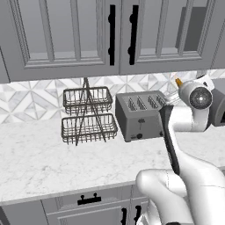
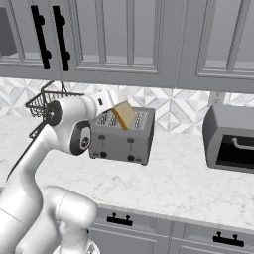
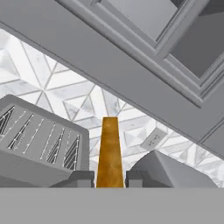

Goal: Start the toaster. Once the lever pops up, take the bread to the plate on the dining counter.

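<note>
Jaws: gripper [image 3: 110,178] clamped on bread [image 2: 124,115], edge-on.
Position: bread held above toaster [image 2: 121,135].
Risk: thin pinch; a fast swing could slip the slice loose.

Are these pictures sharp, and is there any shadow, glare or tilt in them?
Left base view: sharp, flat even light, only a soft shadow under the wire rack and toaster; no glare. Right base view: equally sharp, the bread evenly lit above the toaster. Hand view: strongly rolled, so the cabinet edge runs diagonally; the bread between the jaws stays crisp, no blur.
</note>
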Available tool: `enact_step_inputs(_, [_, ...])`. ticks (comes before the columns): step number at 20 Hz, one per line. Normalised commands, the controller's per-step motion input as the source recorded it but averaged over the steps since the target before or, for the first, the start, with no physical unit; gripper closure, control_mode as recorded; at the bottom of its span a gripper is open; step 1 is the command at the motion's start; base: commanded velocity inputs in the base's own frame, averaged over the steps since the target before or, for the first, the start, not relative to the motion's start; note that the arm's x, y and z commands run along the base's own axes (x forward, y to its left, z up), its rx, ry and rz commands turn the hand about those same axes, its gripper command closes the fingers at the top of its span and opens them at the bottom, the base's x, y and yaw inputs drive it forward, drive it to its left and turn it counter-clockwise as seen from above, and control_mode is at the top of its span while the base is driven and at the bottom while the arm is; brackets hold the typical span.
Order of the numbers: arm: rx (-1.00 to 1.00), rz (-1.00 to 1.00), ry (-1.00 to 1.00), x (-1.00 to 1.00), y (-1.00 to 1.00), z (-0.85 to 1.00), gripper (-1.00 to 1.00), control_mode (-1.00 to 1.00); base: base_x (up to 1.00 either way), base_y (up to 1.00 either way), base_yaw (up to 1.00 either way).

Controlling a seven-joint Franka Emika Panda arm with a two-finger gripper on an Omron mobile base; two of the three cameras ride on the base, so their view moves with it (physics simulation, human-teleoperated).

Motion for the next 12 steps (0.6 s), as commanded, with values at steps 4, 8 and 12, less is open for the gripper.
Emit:
enact_step_inputs(4, [0.0, 0.0, -0.02, -0.76, 0.0, 0.02, 1.0, -1.0, 0.0, 0.0, 0.0])
enact_step_inputs(8, [0.0, 0.0, 0.0, -0.77, 0.0, 0.31, 1.0, -1.0, 0.0, 0.0, 0.0])
enact_step_inputs(12, [0.0, 0.0, 0.0, -0.81, 0.0, 0.39, 1.0, -1.0, 0.0, 0.0, 0.0])
